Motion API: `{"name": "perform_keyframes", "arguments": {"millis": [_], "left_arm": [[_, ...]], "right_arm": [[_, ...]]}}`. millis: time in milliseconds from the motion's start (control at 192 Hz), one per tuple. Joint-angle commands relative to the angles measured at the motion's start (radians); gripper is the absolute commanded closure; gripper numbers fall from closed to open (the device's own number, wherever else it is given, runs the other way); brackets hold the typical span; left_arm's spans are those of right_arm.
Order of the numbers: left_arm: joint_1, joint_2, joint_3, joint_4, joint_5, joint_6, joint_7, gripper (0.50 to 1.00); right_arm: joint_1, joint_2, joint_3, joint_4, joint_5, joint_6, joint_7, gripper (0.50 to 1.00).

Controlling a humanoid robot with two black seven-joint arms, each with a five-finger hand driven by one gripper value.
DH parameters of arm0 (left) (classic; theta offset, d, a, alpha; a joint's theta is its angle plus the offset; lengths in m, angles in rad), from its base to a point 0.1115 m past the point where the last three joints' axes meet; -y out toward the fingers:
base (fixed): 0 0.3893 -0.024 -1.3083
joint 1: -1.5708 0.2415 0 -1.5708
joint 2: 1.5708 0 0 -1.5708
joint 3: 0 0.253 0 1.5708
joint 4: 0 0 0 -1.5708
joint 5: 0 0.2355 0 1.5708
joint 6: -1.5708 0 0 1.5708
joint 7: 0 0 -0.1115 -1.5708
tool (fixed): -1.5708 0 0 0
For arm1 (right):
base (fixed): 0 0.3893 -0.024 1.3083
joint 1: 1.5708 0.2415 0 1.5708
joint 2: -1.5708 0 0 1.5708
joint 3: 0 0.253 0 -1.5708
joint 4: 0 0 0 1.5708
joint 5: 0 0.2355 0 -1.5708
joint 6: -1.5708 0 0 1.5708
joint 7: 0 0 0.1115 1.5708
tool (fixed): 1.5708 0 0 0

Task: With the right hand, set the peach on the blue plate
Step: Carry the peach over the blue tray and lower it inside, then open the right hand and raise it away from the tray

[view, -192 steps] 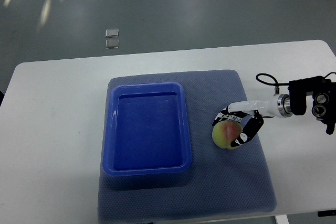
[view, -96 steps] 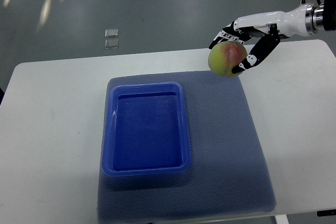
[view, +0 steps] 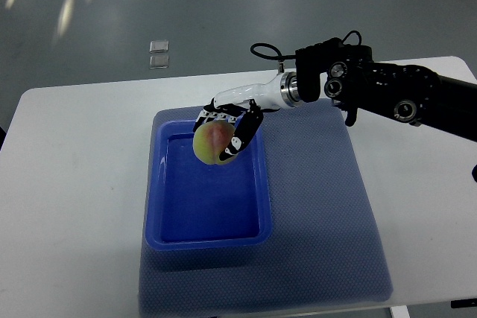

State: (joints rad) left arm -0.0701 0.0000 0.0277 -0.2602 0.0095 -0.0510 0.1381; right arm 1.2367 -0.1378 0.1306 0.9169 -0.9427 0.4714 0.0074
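Note:
The peach (view: 210, 143), yellow-green with a red blush, is held in my right hand (view: 226, 130), whose fingers are curled around it. The hand and peach hang over the far part of the blue plate (view: 159, 184), a deep rectangular blue tray, above its inside. I cannot tell how high the peach is above the tray floor. The right arm (view: 373, 91) reaches in from the right edge across the mat. The left hand is out of view.
The blue tray lies on a grey-blue mat (view: 320, 214) on a white table (view: 67, 184). Two small clear squares (view: 158, 55) lie on the floor beyond the table's far edge.
My right hand lifted the peach off the mat at the right, swung it up past the mat's far edge, then carried it left to over the blue tray.

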Motion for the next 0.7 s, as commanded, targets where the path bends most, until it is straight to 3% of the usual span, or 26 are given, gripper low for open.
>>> {"name": "perform_keyframes", "arguments": {"millis": [0,125,255,261,287,318,328,334,339,344,396,401,412,485,693], "left_arm": [[0.000,0.000,0.000,0.003,0.000,0.000,0.000,0.500],[0.000,0.000,-0.002,-0.001,0.000,0.000,0.000,0.500],[0.000,0.000,-0.002,-0.001,0.000,0.000,0.000,0.500],[0.001,0.000,-0.002,-0.001,0.000,0.000,0.000,0.500],[0.000,0.000,0.000,-0.001,0.000,0.000,0.000,0.500],[0.001,0.000,0.000,-0.001,0.000,0.000,0.000,0.500],[0.001,0.000,0.000,0.001,0.000,0.000,0.000,0.500],[0.001,0.000,-0.002,-0.001,0.000,0.000,0.000,0.500],[0.001,0.000,-0.002,-0.001,0.000,0.000,0.000,0.500],[0.000,0.000,-0.002,0.001,0.000,0.000,0.000,0.500],[0.000,0.000,-0.002,0.001,0.000,0.000,0.000,0.500],[0.000,0.000,0.000,0.001,0.000,0.000,0.000,0.500],[0.000,0.000,0.000,0.001,0.000,0.000,0.000,0.500],[0.000,0.000,0.000,0.003,0.000,0.000,0.000,0.500],[0.001,0.000,0.000,0.004,0.000,0.000,0.000,0.500]], "right_arm": [[-0.025,0.073,-0.006,-0.056,-0.024,-0.022,0.000,1.000],[-0.086,0.136,-0.009,-0.107,-0.067,-0.050,0.000,1.000],[-0.097,0.138,-0.009,-0.124,-0.073,-0.070,0.000,0.985],[-0.101,0.138,-0.011,-0.125,-0.076,-0.066,0.002,0.951],[-0.103,0.138,-0.011,-0.125,-0.076,-0.062,0.002,0.928],[-0.105,0.138,-0.011,-0.125,-0.074,-0.059,0.002,0.865],[-0.105,0.138,-0.009,-0.125,-0.076,-0.059,0.002,0.836],[-0.105,0.138,-0.009,-0.125,-0.076,-0.057,0.002,0.798],[-0.105,0.138,-0.009,-0.125,-0.076,-0.057,0.002,0.797],[-0.105,0.138,-0.008,-0.125,-0.074,-0.057,0.000,0.753],[-0.105,0.138,-0.008,-0.125,-0.074,-0.057,0.000,0.752],[-0.103,0.138,-0.003,-0.124,-0.073,-0.056,0.002,0.617],[-0.102,0.138,-0.003,-0.124,-0.073,-0.054,0.002,0.605],[-0.092,0.133,0.007,-0.124,-0.071,-0.045,0.000,0.568],[-0.019,0.024,0.061,-0.076,-0.051,0.013,0.000,0.568]]}}
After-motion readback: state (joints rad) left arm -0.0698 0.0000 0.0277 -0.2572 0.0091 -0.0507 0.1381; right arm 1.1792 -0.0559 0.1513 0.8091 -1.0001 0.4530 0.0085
